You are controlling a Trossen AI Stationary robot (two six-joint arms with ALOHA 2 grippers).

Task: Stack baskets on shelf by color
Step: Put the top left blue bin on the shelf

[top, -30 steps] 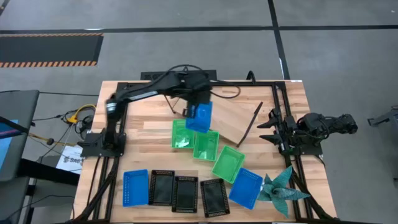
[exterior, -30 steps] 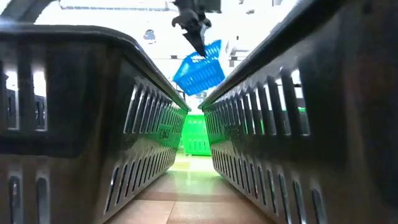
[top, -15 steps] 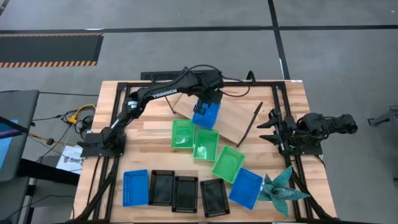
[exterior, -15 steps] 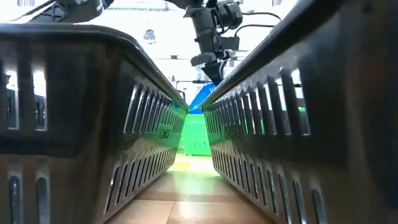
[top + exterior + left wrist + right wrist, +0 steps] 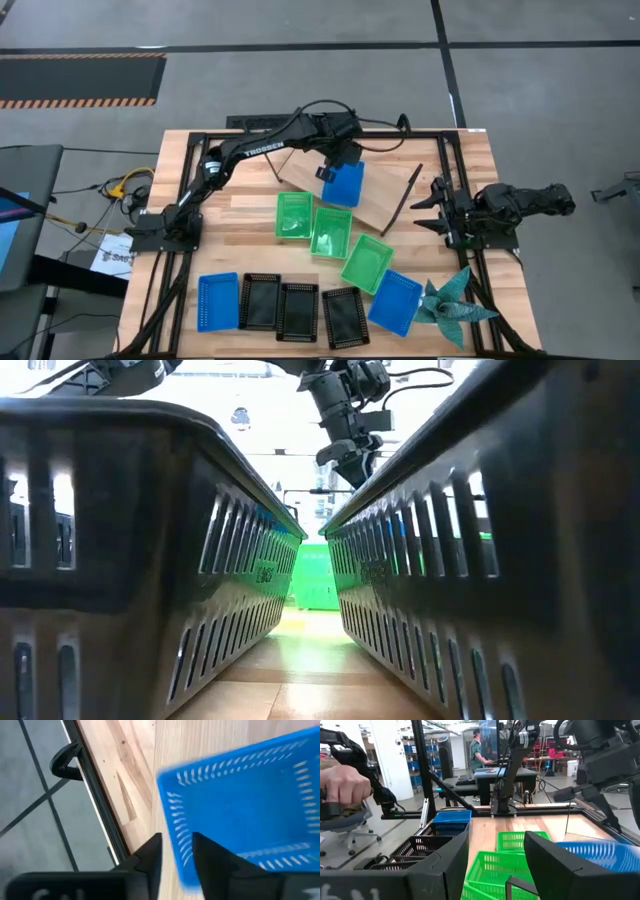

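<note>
left pincer (image 5: 333, 172) reaching over the far side of the table, fingers (image 5: 150, 857) opening to let go of the wall of a blue basket (image 5: 344, 184). basket sitting on the wooden shelf (image 5: 385, 190), right under the pincer. three green baskets (image 5: 329, 232) in a slanting row on the near side of the pincer, just past the shelf edge. farther toward the front edge, three black baskets (image 5: 298, 310) side by side, with one blue basket (image 5: 217, 301) at one end and another blue basket (image 5: 395, 301) at the other. right pincer (image 5: 437, 212) waiting at the right side of the table, well apart from the shelf, fingers spread wide with nothing between them. teal spiky star (image 5: 452, 305) lying near the right front corner.
</note>
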